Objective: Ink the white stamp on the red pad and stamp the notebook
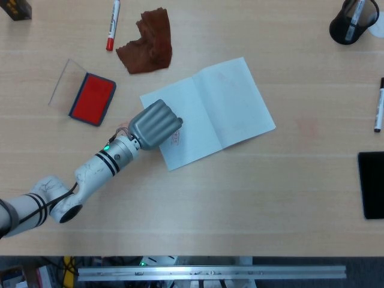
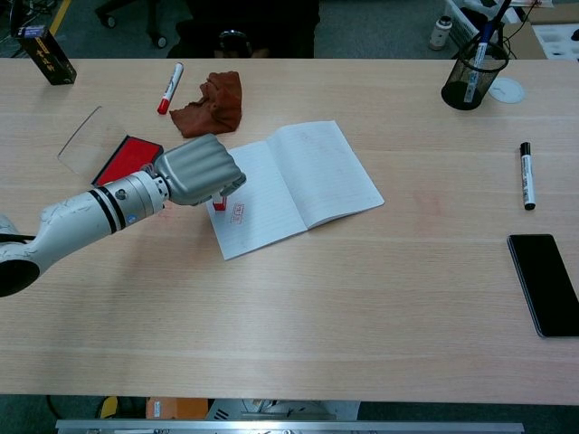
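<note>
Gripping stamp [image 2: 218, 204], left robot hand [image 2: 196, 170] over notebook [image 2: 298, 181]

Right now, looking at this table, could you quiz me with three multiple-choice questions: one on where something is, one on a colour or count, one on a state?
1. Where is the left hand?
A. over the notebook's left page
B. over the phone
C. over the pen cup

2. How many marks show on the notebook?
A. none
B. one
C. four

3. What state is the ink pad in?
A. lid on
B. upside down
C. open, red face up

Answers: 1 A, the hand holds the stamp at that page's edge. 2 B, one red mark lies beside the stamp. 3 C, its clear lid lies beside it.
</note>
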`<move>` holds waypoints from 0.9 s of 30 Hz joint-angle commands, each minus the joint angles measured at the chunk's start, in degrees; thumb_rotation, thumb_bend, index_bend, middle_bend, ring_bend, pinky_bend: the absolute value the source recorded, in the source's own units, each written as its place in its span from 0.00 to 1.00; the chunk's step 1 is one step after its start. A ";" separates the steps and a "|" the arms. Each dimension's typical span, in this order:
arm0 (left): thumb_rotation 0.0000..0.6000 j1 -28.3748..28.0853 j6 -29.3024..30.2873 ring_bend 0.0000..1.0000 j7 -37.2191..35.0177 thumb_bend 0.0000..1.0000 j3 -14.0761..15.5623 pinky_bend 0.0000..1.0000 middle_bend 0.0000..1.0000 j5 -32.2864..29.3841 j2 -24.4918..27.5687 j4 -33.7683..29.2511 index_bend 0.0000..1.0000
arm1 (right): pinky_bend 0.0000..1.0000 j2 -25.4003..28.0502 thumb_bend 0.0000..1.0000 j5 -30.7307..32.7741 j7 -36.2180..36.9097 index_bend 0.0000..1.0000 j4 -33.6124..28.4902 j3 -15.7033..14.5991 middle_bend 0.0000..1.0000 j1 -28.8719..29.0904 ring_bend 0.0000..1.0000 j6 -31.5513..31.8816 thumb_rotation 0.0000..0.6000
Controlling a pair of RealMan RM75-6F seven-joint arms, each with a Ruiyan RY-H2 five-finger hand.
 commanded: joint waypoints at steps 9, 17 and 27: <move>1.00 0.00 1.71 1.00 0.22 0.31 -1.32 1.00 1.00 -0.38 2.73 -3.28 0.57 | 0.47 -0.11 0.05 0.09 0.65 0.30 0.46 0.07 0.41 -0.27 0.35 0.29 1.00; 1.00 -0.39 3.97 1.00 0.27 0.31 -3.71 1.00 1.00 -0.93 7.23 -8.21 0.57 | 0.47 -0.56 0.05 -0.37 1.39 0.30 0.99 0.15 0.41 -0.13 0.35 0.35 1.00; 1.00 -1.23 1.27 1.00 0.29 0.31 -4.06 1.00 1.00 -3.06 5.08 -4.39 0.57 | 0.47 -0.43 0.05 -0.37 1.23 0.30 0.89 0.15 0.41 -0.29 0.35 0.55 1.00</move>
